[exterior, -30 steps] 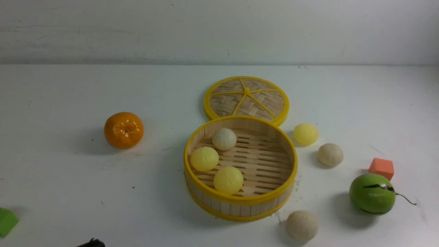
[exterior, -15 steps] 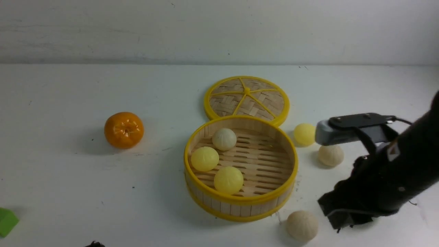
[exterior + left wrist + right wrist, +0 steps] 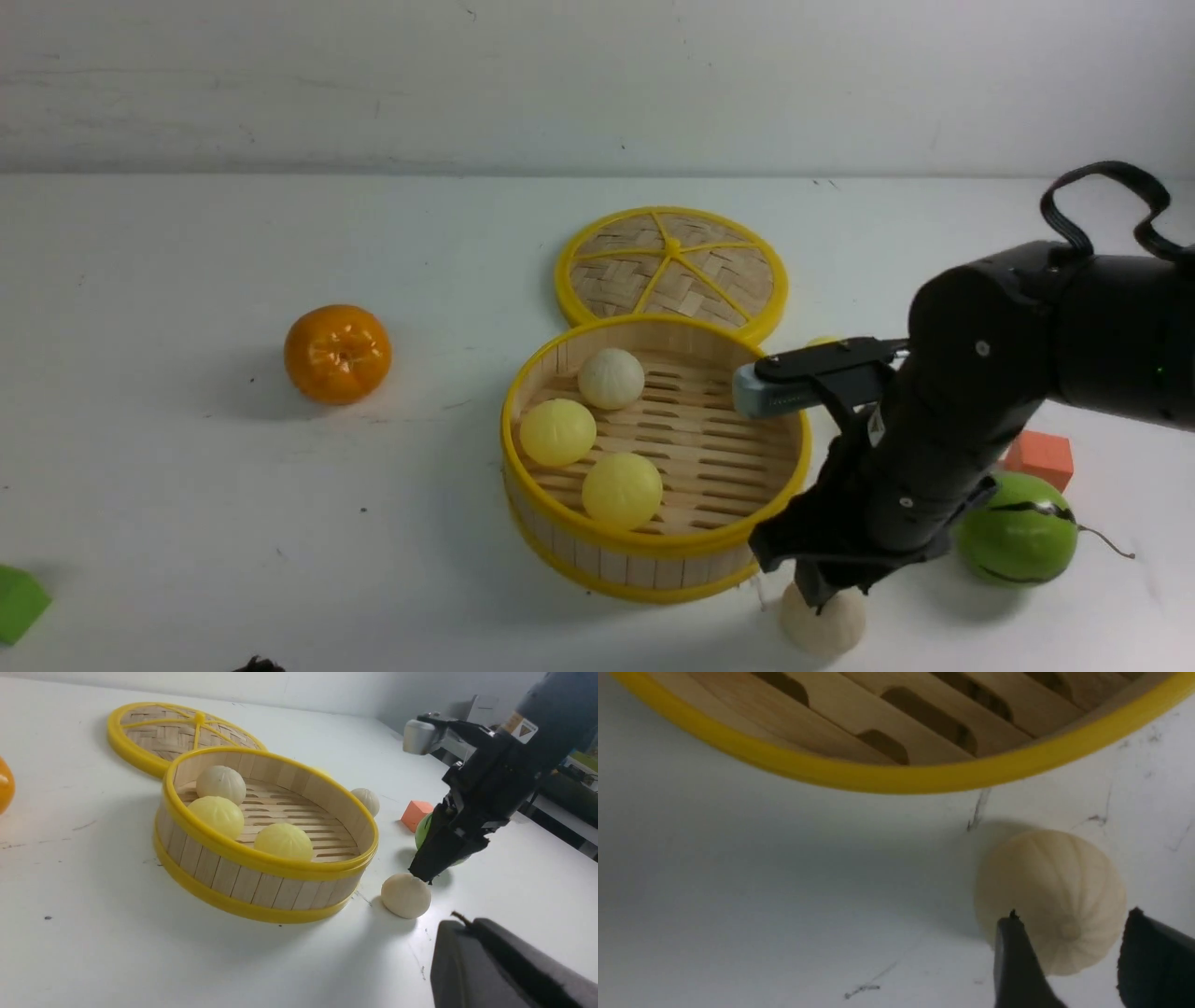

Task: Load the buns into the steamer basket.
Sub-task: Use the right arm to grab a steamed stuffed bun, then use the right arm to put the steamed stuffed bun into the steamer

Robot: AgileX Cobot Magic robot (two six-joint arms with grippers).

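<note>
Only sign noted: a small sticker (image 3: 522, 724) on the dark wrist housing of the right arm (image 3: 495, 779), up from the right gripper (image 3: 422, 876). Half orange, half white, with a black warning triangle on the white half and a dark mark inside the triangle. Turns up again in the front view as a tilted white patch with a dark triangle. No lettering, brand or number legible on it or elsewhere, any print there too small and blurred to read.

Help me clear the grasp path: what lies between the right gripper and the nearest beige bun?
Nothing. In the right wrist view the right gripper hangs directly over the bun, fingers open, gap bare.
</note>
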